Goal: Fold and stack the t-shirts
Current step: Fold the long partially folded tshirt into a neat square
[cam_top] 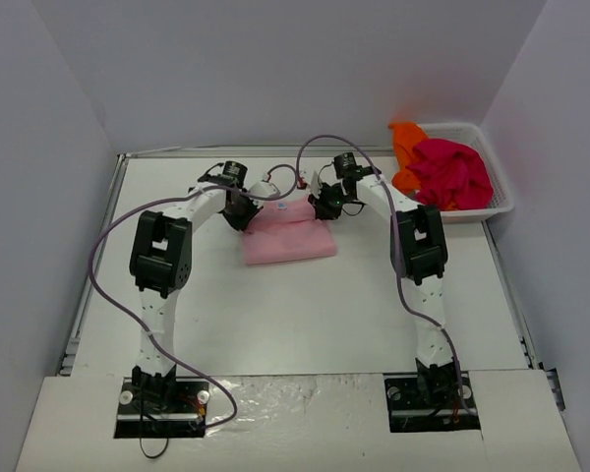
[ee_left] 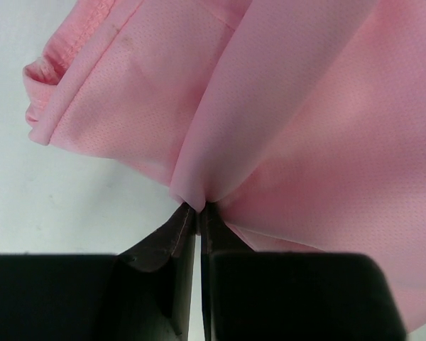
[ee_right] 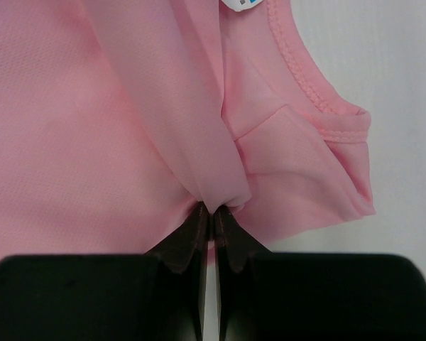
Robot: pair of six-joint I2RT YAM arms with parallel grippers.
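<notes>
Overhead, the pink t-shirt [cam_top: 288, 239] lay folded on the surface [cam_top: 305, 315]; the magenta t-shirt [cam_top: 457, 172] and orange t-shirt [cam_top: 406, 143] were heaped in the basket [cam_top: 503, 205]. Only the wrist views resolved the grips: left claw [ee_left: 198, 210] and right claw [ee_right: 213, 212] each pinched a pink fabric fold. The neck label [ee_right: 240, 3] appeared in the right and overhead views.

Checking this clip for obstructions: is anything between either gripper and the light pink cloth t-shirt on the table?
Nothing visible. The left gripper and the right gripper are each shut on a pinched fold of the light pink cloth t-shirt. The white plastic mesh basket stands apart at the far right.
</notes>
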